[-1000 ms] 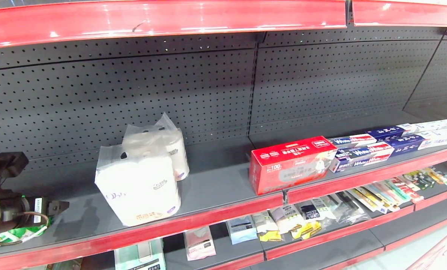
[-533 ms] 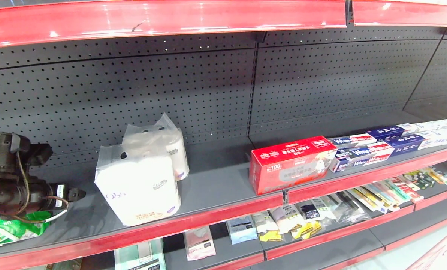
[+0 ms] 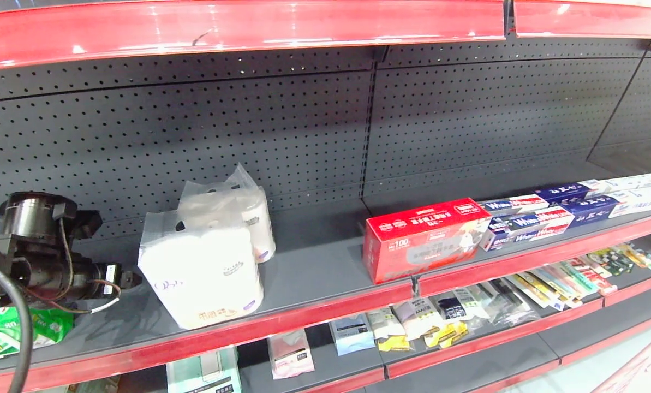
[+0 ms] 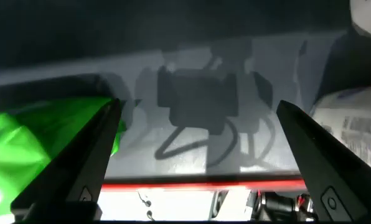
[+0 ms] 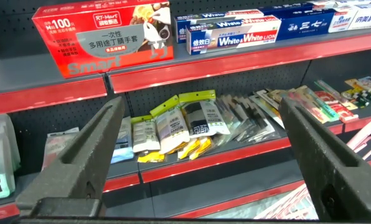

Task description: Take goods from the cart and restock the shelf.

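Far left of shelf: green pack flat on board near front lip, judged already stocked. Just beside it, left gripper low over board, fingers apart, nothing between; probably free to go for next item. Next right: 2 tissue-roll packs, 1 behind other, front facing out. Then red box and toothpaste boxes along lip. Right gripper: fingers apart, empty, facing lower shelves, likely waiting.

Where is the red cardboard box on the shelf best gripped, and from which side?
Probably across the front and back faces of the red rectangular cardboard box, mid-length, from above. It lies lengthwise at the grey shelf's front edge; blue and white cartons crowd its right end; above it is free.
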